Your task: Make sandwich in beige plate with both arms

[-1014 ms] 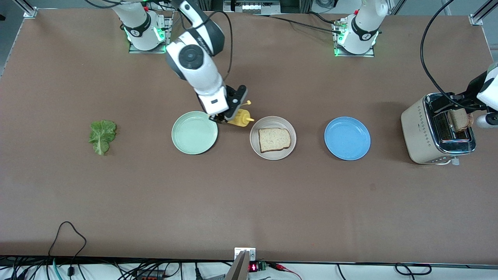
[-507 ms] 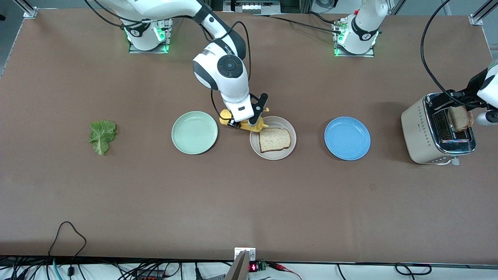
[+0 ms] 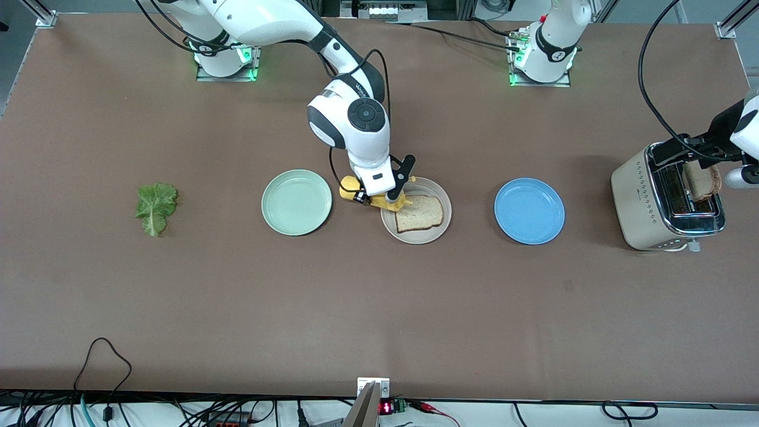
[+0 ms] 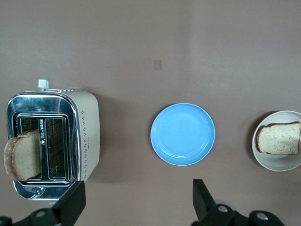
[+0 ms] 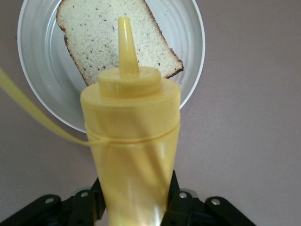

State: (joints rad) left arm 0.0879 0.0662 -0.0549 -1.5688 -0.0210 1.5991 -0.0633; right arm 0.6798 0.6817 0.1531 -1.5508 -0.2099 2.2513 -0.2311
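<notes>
The beige plate (image 3: 428,236) lies in the middle of the table with one bread slice (image 3: 420,213) on it. My right gripper (image 3: 378,198) is shut on a yellow squeeze bottle (image 3: 392,204), tilted over the plate's rim; in the right wrist view the bottle (image 5: 129,122) points its nozzle at the bread slice (image 5: 108,37) on the plate (image 5: 42,84). A second slice (image 3: 704,181) stands in the toaster (image 3: 646,207). My left gripper (image 3: 691,149) is open and empty over the toaster. The lettuce leaf (image 3: 156,207) lies toward the right arm's end.
A mint green plate (image 3: 296,202) lies beside the beige plate toward the right arm's end, and a blue plate (image 3: 529,211) lies toward the left arm's end. The left wrist view shows the toaster (image 4: 70,136), the blue plate (image 4: 182,134) and the beige plate (image 4: 277,162).
My right arm has carried the yellow bottle from beside the mint green plate to over the beige plate's rim. The left arm has barely moved.
</notes>
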